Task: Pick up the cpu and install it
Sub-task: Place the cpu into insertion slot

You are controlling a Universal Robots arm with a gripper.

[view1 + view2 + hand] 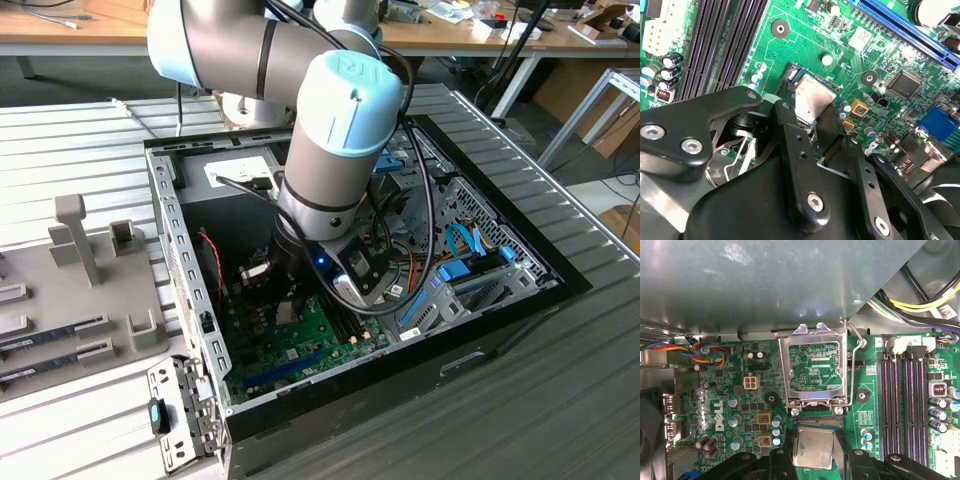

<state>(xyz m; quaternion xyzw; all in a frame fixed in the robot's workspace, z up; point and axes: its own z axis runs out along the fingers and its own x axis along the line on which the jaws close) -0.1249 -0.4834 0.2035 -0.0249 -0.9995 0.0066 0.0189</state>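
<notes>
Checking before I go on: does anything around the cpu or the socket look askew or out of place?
The cpu looks a little askew. It sits slightly turned between the gripper fingers, over the socket on the motherboard. The socket's metal retention frame stands swung open with its lever raised. No bent or loose part shows.

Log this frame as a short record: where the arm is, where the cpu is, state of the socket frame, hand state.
arm: reaching down into the open computer case
cpu: silver top, between the fingers of the hand, at the socket on the motherboard
socket frame: metal load plate swung open, lever raised
memory slots: beside the socket, no sticks in them
hand state: shut on the cpu
</notes>
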